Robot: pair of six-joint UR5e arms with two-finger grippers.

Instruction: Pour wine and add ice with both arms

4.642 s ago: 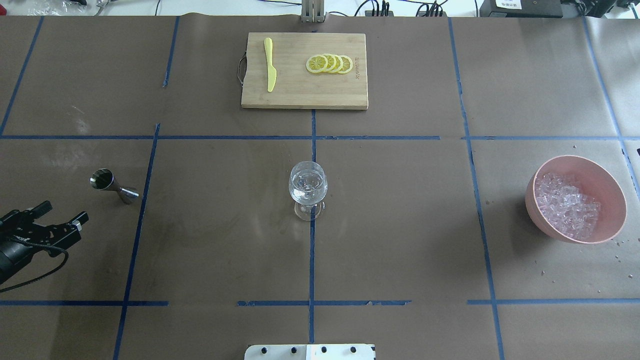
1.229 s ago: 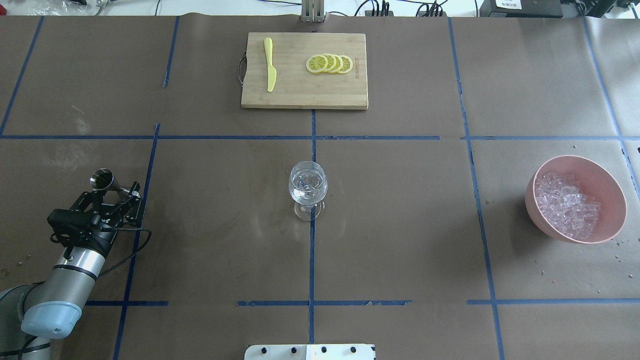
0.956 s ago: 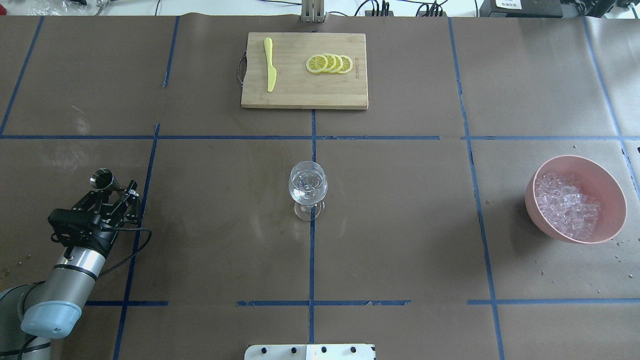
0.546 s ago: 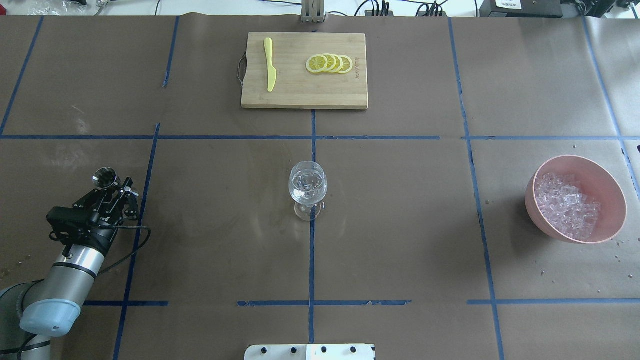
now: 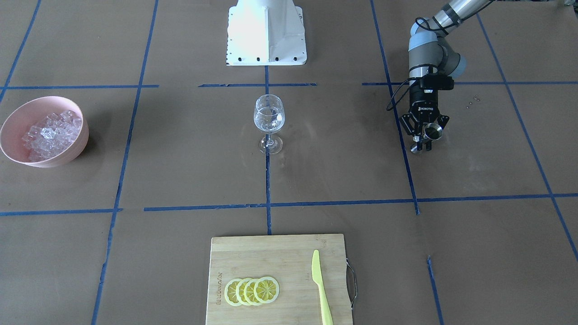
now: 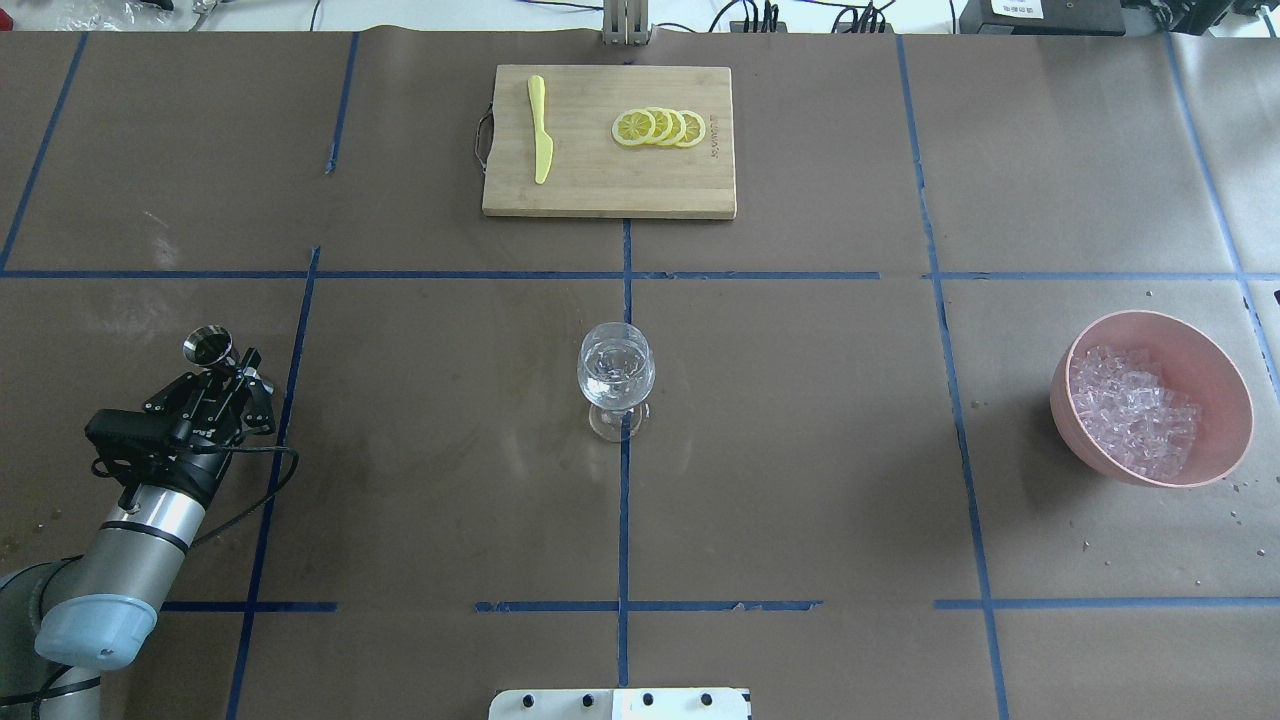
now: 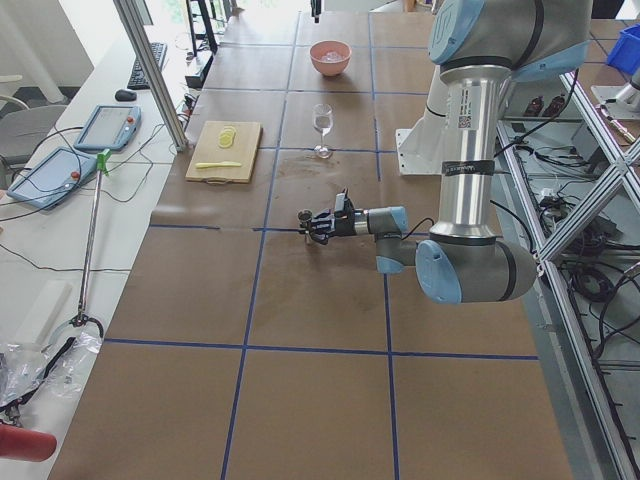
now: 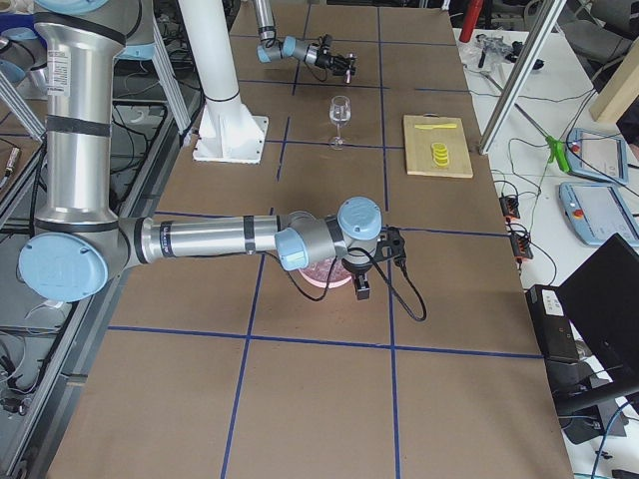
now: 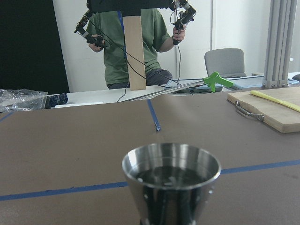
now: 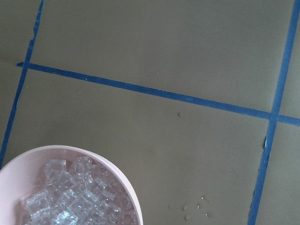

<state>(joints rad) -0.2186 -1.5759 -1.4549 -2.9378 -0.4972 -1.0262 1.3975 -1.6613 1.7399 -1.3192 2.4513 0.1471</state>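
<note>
brown paper ruled with blue tape covers the tabletop (image 6: 800, 450); near its left edge the left gripper (image 6: 232, 372) is clamped on the waist of a steel jigger (image 6: 207, 345), held upright, likely so the wine (image 9: 171, 177) in its cup stays in; nothing seen stands between it and the wine glass (image 6: 615, 375) at the centre; the ice (image 6: 1135, 410) fills a pink bowl (image 6: 1215, 370) near the right edge, with the right gripper (image 8: 361, 289) above it, its fingers' state impossible to tell; a cutting board (image 6: 600, 190) with lemon slices (image 6: 660, 127) lies at the far edge, off that path

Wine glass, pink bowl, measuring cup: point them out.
Wine glass (image 6: 616, 372), overhead view, its bowl.
Pink bowl (image 6: 1205, 360), overhead view, inner wall.
Measuring cup (image 9: 171, 187), left wrist view, outer wall.
</note>
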